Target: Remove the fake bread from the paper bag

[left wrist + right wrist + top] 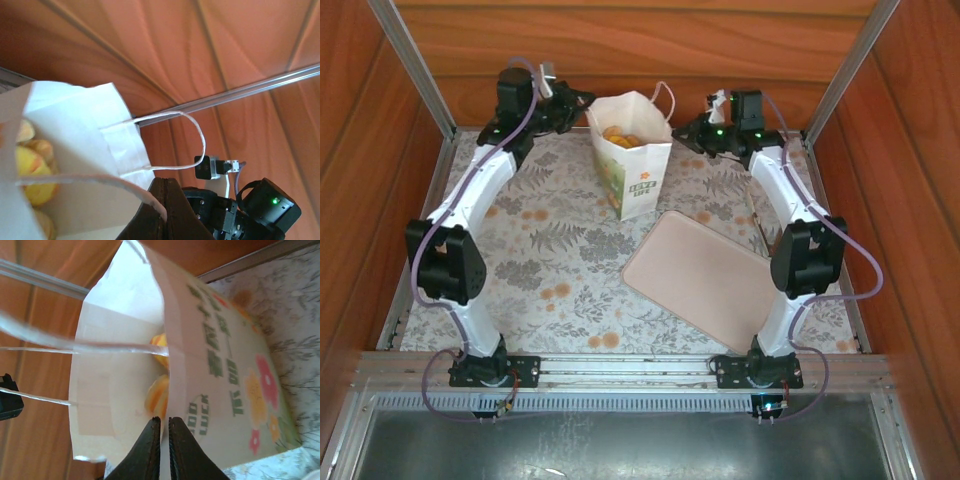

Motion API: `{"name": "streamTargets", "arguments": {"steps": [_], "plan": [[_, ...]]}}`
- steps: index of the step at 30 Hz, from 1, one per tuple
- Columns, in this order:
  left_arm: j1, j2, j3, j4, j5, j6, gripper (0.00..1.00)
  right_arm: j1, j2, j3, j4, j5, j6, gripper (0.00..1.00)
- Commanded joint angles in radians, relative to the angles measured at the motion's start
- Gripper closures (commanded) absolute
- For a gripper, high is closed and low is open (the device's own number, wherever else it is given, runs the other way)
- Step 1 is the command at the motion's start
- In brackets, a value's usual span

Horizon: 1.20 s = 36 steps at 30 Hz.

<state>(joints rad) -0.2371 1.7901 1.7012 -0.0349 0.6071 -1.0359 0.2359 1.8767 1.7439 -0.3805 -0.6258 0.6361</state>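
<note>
step: opening/holding the bag, bread not out yet. paper bag (638, 180) stands at 12 o'clock of the surface (550, 260), close to the back wall. fake bread (620, 138) is inside, yellow-orange pieces seen thru the open mouth, low in the bag; can't count them.

left claw (582, 100) sits at the bag's 10 o'clock rim. in left wrist view the fingers are closed tight w/ a cord handle running into them, so it looks pinched on the handle. right claw (692, 128) is at the bag's 3 o'clock rim. in right wrist view the fingers are near-closed w/ the folded rim strip between them, so gripping paper, not bread. the two together spread the mouth along roughly 9–3.

orientation: bag upright, long axis vertical, mouth up. printed green-logo front faces approx 6 o'clock, twd the arm bases. a cord handle (200, 140) loops off the far side, loose. bread axis: can't tell, too hidden.

pinkish tray (705, 275) lies flat at 4 o'clock of the bag, apart from it, nothing on it. prob the drop spot.

next, my guess: one claw lets go of the rim, opens, goes down into the mouth for a piece while the other keeps the bag steady. or tip the bag twd the tray. risk: thin paper, bag may collapse or topple once one side is released.
</note>
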Motion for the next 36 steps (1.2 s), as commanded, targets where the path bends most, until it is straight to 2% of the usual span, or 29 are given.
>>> {"name": "streamTargets", "arguments": {"steps": [1,3,6,11,13,18,20,23,28,32,36], "plan": [[0.032,-0.093,0.009,-0.151,-0.005,0.135,1.0,0.041,-0.025,-0.016,0.071,-0.058,0.044,0.84],[0.047,-0.139,-0.012,-0.211,-0.025,0.184,1.0,0.056,-0.031,-0.028,0.071,-0.076,0.042,0.74],[0.091,-0.223,-0.107,-0.21,-0.047,0.178,1.0,0.063,-0.065,-0.077,0.076,-0.065,0.031,0.62],[0.178,-0.341,-0.24,-0.207,-0.027,0.169,1.0,0.062,-0.164,-0.131,0.018,-0.045,-0.044,0.49],[0.21,-0.388,-0.286,-0.214,-0.005,0.166,1.0,0.061,-0.207,-0.149,-0.036,0.002,-0.097,0.45],[0.28,-0.527,-0.406,-0.257,0.011,0.172,1.0,0.042,-0.36,-0.291,-0.203,0.273,-0.179,0.44],[0.313,-0.578,-0.438,-0.299,0.01,0.188,1.0,0.034,-0.38,-0.37,-0.246,0.313,-0.184,0.44],[0.369,-0.639,-0.476,-0.35,0.021,0.208,1.0,0.033,-0.388,-0.479,-0.253,0.351,-0.158,0.45],[0.46,-0.698,-0.485,-0.422,0.045,0.251,1.0,0.032,-0.307,-0.581,-0.2,0.317,-0.104,0.45],[0.501,-0.698,-0.487,-0.434,0.085,0.246,1.0,0.036,-0.188,-0.539,-0.225,0.344,-0.106,0.45],[0.524,-0.697,-0.485,-0.441,0.08,0.259,1.0,0.039,-0.067,-0.454,-0.286,0.347,-0.126,0.46]]}}
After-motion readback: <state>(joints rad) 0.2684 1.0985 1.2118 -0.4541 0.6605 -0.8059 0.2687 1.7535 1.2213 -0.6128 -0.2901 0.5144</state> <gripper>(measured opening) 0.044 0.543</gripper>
